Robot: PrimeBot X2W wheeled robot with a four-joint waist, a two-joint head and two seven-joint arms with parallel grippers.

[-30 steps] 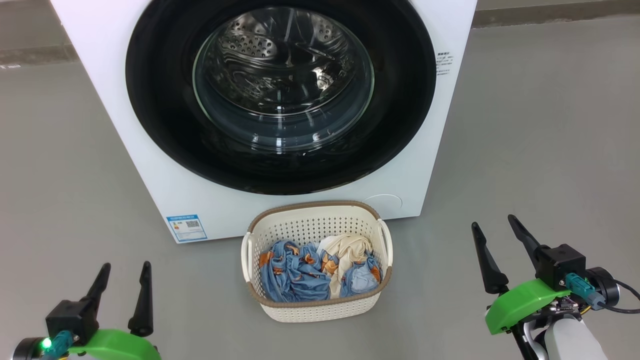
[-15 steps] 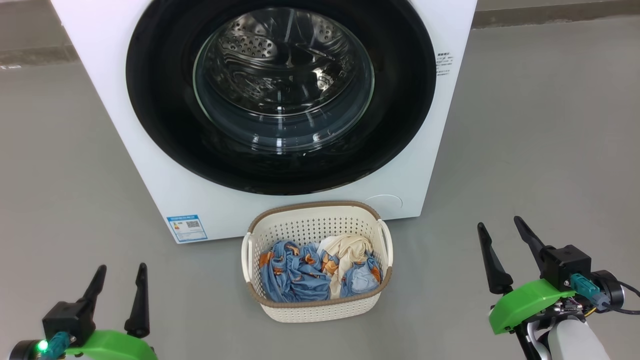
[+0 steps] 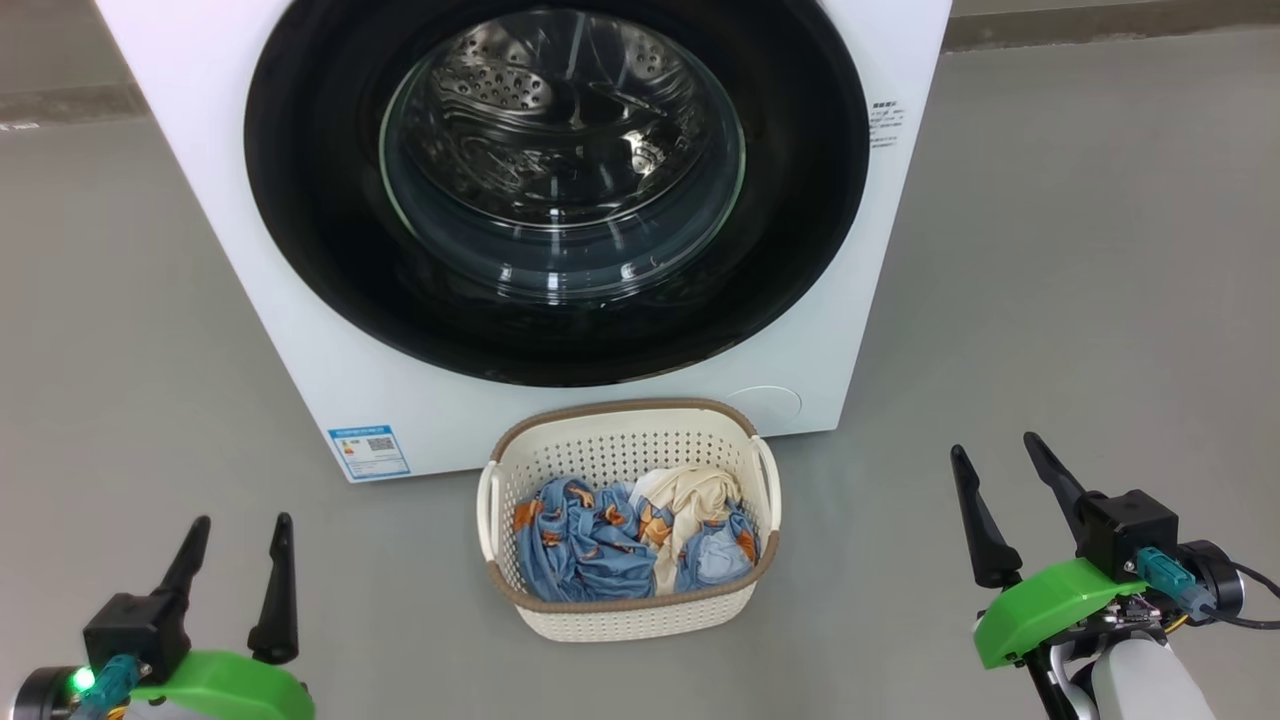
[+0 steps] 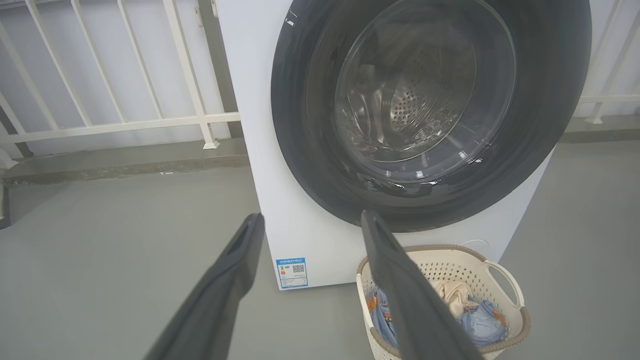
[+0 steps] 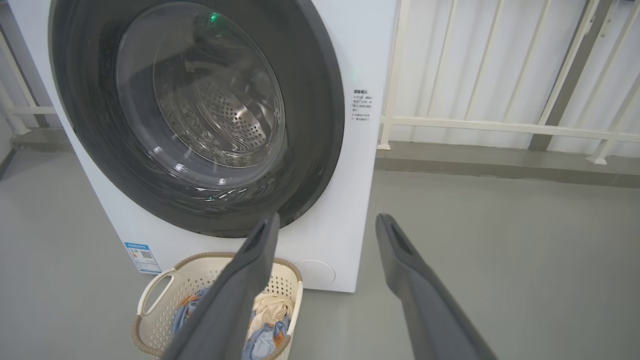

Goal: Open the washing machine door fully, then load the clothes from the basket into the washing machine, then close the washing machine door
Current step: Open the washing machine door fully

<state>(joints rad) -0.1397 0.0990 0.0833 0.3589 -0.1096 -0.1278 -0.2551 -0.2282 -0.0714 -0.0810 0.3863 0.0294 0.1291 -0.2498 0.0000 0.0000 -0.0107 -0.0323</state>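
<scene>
Left tool (image 3: 243,519): two dark fingers spread wide, nothing between them, held level well above the floor (image 3: 1050,300) at the robot's left, well apart from everything. Right tool (image 3: 993,444): likewise spread wide and empty, at the robot's right, a little further forward, touching nothing.

Between the two, on the floor, stands the basket (image 3: 620,620); it sits just in front of the washing machine (image 3: 230,330), near its lower edge, upright. The clothes (image 3: 610,545) lie bunched inside it: blue cloth with orange print, a cream piece, a pale blue piece; none hangs over the rim.

Beyond the basket, the door (image 3: 560,180) appears flush against the machine's front, black rim all round, the steel drum (image 3: 520,90) seen through the glass; I judge it shut. A blue label (image 3: 368,452) is at the lower left corner of the machine; a white railing (image 4: 100,120) runs behind.

Progress, as judged: nothing done. Door not yet opened; no garment loaded; closing comes last. All three steps remain, and the first calls for a tool to reach the door, which neither is near.
</scene>
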